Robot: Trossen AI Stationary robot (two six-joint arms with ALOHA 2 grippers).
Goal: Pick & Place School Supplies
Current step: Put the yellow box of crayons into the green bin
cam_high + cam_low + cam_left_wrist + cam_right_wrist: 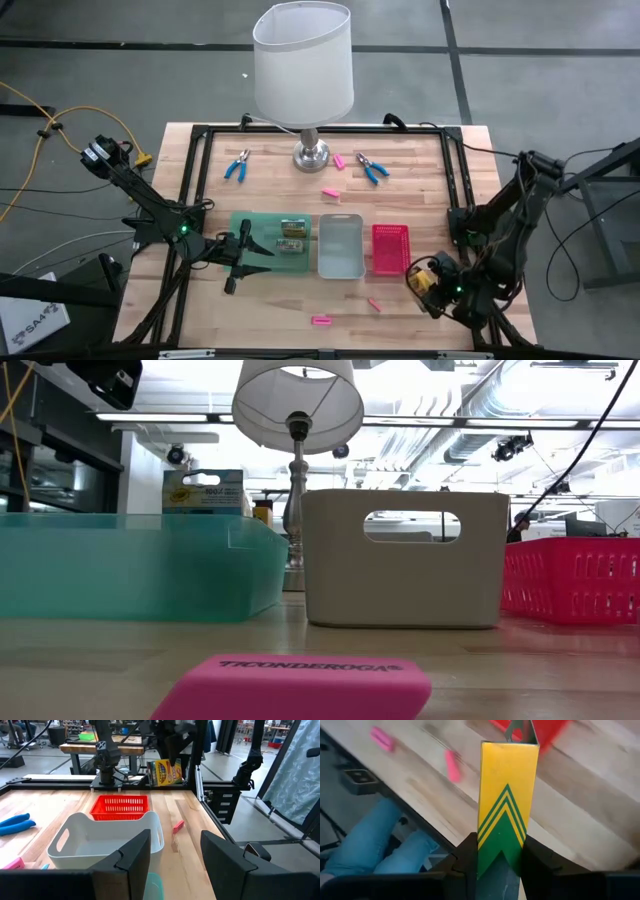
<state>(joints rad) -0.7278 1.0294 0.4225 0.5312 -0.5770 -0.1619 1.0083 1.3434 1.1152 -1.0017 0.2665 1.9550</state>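
Observation:
Two yellow-green packs [291, 235] lie in the green tray [258, 225]. A third yellow pack with green chevrons [507, 795] sits in my right gripper [425, 281], which is shut on it above the table's near right part, beside the pink tray [390, 250]. My left gripper [250, 252] hovers open over the green tray's left half and touches nothing. Two blue-handled pliers [237, 166] [372, 168] lie near the lamp base. Pink erasers [330, 193] [320, 320] [373, 304] [340, 160] lie scattered on the wood. My right gripper pinches the yellow pack between its two fingers at one short end [500, 851]. The pack runs along the fingers and juts out beyond them. It is lifted clear of the table; the left wrist view shows the pack [167, 771] in the air.
The grey tray [340, 245] stands between the green and pink trays. The white-shaded lamp [303, 65] stands at the far middle. A black frame rail [455, 180] borders the table. A person's leg in blue jeans [385, 850] shows below the near edge. One pink eraser [300, 685] lies close to the low camera.

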